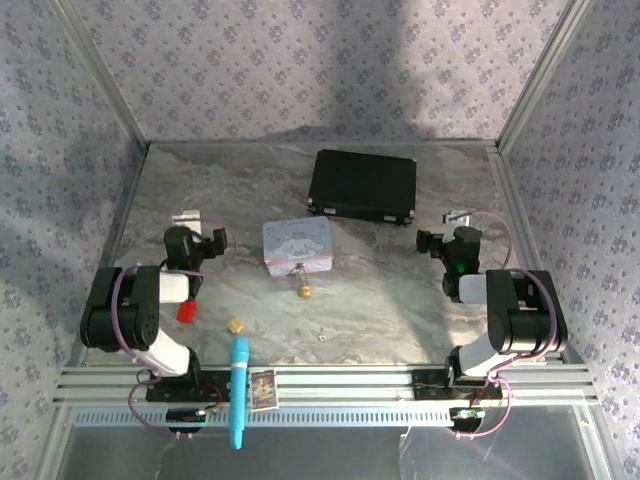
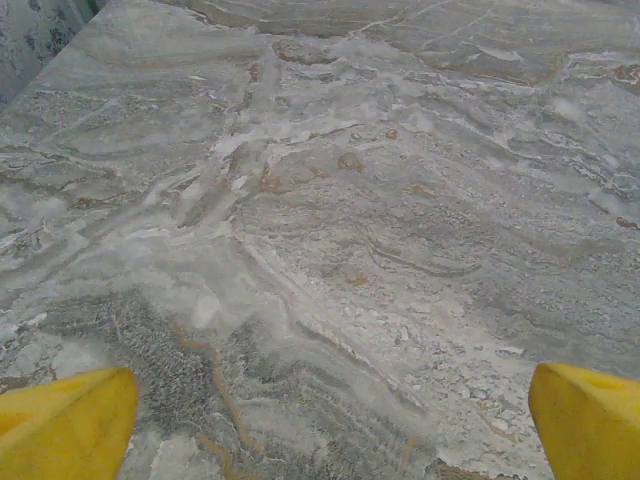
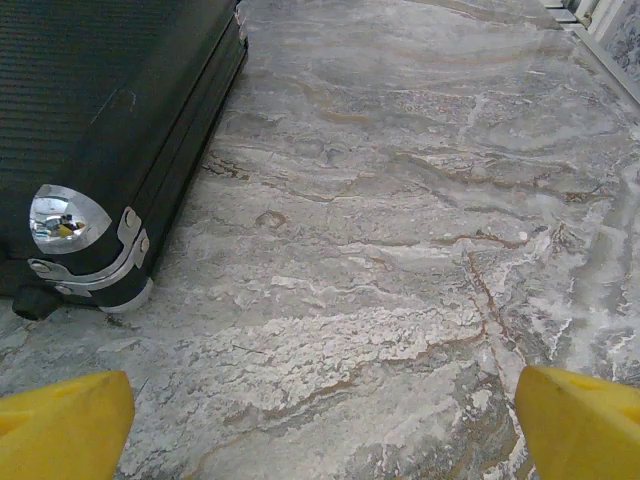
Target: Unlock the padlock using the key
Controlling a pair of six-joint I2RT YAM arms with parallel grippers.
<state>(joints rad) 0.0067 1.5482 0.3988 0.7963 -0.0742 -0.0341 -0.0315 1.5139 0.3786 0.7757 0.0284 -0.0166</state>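
Note:
The padlock (image 1: 304,290), a tiny brass body with a thin silver shackle, lies on the marble table just in front of the pastel tin (image 1: 297,245). The key (image 1: 321,336), a silvery speck, lies a little nearer and to the right of it. My left gripper (image 1: 190,222) (image 2: 330,420) sits at the left of the table, open over bare marble, well left of the padlock. My right gripper (image 1: 452,222) (image 3: 325,420) sits at the right, also open over bare marble. The yellow fingertips (image 2: 70,425) (image 3: 580,420) stand wide apart with nothing between them.
A black case (image 1: 362,185) (image 3: 100,130) lies at the back, close to the right gripper's left side. A yellowish-tan lump (image 1: 236,326), a red block (image 1: 186,311), a blue pen (image 1: 240,390) and a card (image 1: 262,388) lie near the front left. Patterned walls enclose the table.

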